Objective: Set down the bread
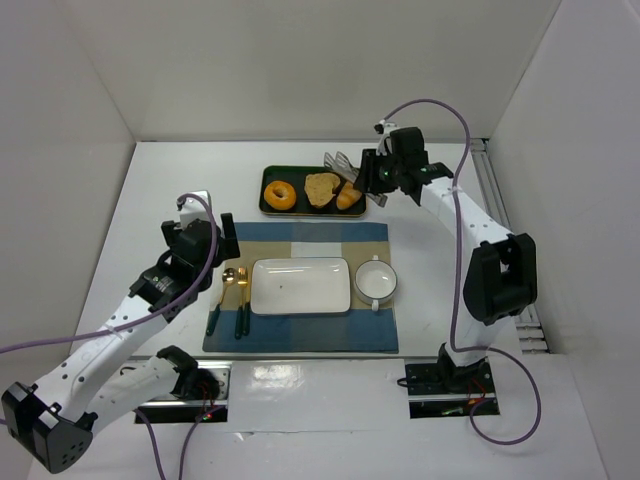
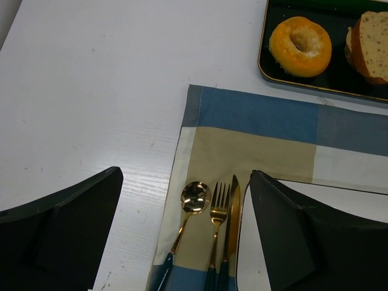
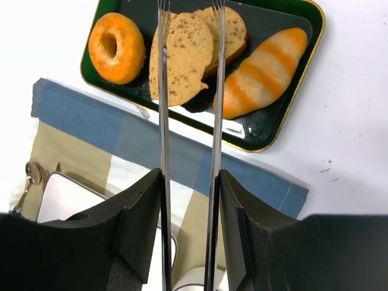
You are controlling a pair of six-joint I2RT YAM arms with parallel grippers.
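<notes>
One golden-brown, rough-faced teardrop slice, the bread [image 3: 182, 57], lies flat in the dark green tray [image 3: 273, 115] at the far side of the desk [image 1: 180, 180]. It overlaps a second slice [image 3: 233, 30] with a darker crust rim, which is tucked behind it. A ring donut [image 3: 116, 47] sits just beside the bread on one side and a striped orange croissant roll [image 3: 264, 73] on the other, all inside the same tray.

In the right wrist view, the two metal arms of a pair of tongs [image 3: 163, 151] reach over the tray. One arm crosses the bread's edge on the donut side, and the other passes over the second slice near the croissant roll, so most of the bread shows between them. Whether the tong tips touch it I cannot tell. The right end effector [image 3: 189, 179] pinches the tongs, one finger against each arm, nearer the arms' bases than the tray.

The left end effector [image 2: 185, 176] is spread wide and holds nothing. It hangs well apart from the bread, above the left edge of the checked placemat [image 1: 300, 235], where a gold spoon [image 2: 195, 197], fork [image 2: 219, 200] and knife [image 2: 233, 206] lie beside a white rectangular plate [image 1: 300, 285]. A white bowl [image 1: 377, 280] stands at the plate's other side.
</notes>
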